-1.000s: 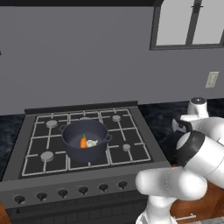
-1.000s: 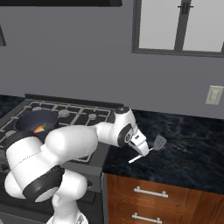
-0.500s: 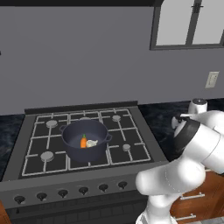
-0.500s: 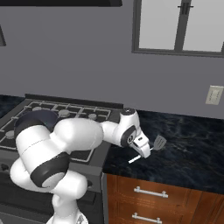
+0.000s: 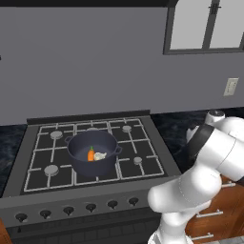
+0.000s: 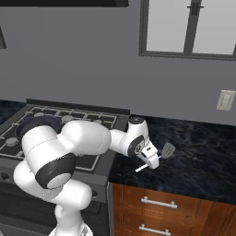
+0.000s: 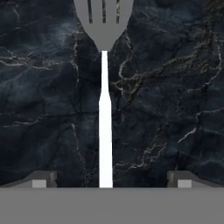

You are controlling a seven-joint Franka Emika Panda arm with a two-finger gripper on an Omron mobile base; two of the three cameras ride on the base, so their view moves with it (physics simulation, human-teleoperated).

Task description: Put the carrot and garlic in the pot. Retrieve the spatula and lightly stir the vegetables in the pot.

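Since a second ago your arm's upper links have shifted further over the stove, hiding more of the pot in the right base view, and the gripper [image 6: 152,161] has stayed about where it was, just above the spatula [image 6: 162,153]; pot, carrot, garlic and spatula have not shifted.

Take the pot [image 5: 92,151] as your landmark. In the left base view it sits on the stove [image 5: 33,181], on the grate near the middle, toward the left burners. Inside it you can see the carrot [image 5: 90,154] lying on the left and the garlic [image 5: 99,156] just beside it on the right, the two touching or nearly so. Both vegetables are already in the pot.

Right of the pot, past the stove's edge, your arm's elbow rises large in that view. In the right base view the hand reaches well to the right of the pot, out over the dark marbled counter [image 6: 203,156], and the gripper hangs just above the spatula's pale handle. The spatula lies flat on the counter, well apart from the pot, its slotted blade pointing away from the stove.

From the hand view you look straight down the spatula [image 7: 104,109]: handle centred between your two fingertips [image 7: 41,180], blade at the far end. The jaws stand wide, one on each side of the handle, clear of it; nothing is gripped.
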